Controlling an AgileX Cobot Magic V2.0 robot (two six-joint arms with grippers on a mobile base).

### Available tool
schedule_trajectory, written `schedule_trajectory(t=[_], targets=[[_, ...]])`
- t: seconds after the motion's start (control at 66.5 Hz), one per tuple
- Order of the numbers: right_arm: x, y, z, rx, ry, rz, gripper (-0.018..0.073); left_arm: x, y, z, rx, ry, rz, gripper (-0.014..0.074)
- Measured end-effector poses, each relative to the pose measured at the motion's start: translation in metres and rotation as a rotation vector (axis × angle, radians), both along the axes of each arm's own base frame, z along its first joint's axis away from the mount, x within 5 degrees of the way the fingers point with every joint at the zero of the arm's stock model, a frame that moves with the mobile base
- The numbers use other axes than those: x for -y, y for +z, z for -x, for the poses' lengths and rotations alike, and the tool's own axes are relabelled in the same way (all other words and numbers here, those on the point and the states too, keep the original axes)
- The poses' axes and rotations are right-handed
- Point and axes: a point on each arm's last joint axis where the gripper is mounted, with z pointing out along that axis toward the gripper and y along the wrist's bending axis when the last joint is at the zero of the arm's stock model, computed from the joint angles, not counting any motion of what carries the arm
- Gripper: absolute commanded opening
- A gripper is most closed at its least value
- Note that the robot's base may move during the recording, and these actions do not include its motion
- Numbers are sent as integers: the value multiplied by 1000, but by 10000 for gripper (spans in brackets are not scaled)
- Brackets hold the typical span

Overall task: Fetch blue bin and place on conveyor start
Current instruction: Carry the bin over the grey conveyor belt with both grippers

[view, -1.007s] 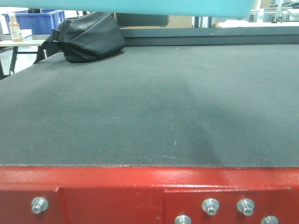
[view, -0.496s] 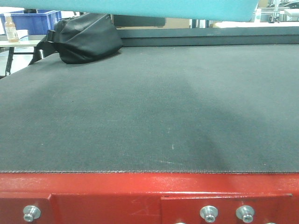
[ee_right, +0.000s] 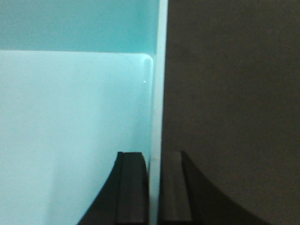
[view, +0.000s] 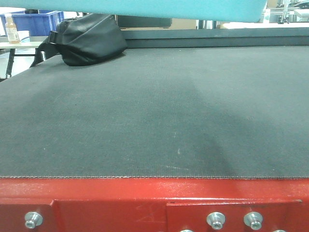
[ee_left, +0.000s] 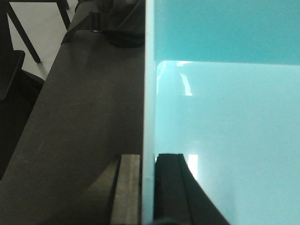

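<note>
Holding blue bin (view: 145, 7) over conveyor start (view: 154, 111): L gripper (ee_left: 148, 158), R gripper (ee_right: 153, 154) jaws pinch its walls.

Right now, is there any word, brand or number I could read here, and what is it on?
Nothing is readable.
The label on the bottle: too small and blurred to read.
The blue bin, black bag, belt and red frame: no writing shows.

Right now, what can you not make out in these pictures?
- Front view: blue bin cut off by top edge; only a strip shows.
- Front view: bottle label, too small.
- Left wrist view: black bag, cut by top edge.
- Wrist views: left claw and right claw hide part of the bin floor.
</note>
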Motion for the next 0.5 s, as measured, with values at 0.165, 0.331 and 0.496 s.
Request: schedule_trajectory(t=[0.165,0.331,0.496], targets=[[0,0,0,1,1,-1,-154,0,0,0,0,0,0,-111],[0,0,0,1,1,-1,-154,0,0,0,0,0,0,-111],[0,0,0,1,1,-1,-154,0,0,0,0,0,0,-111]])
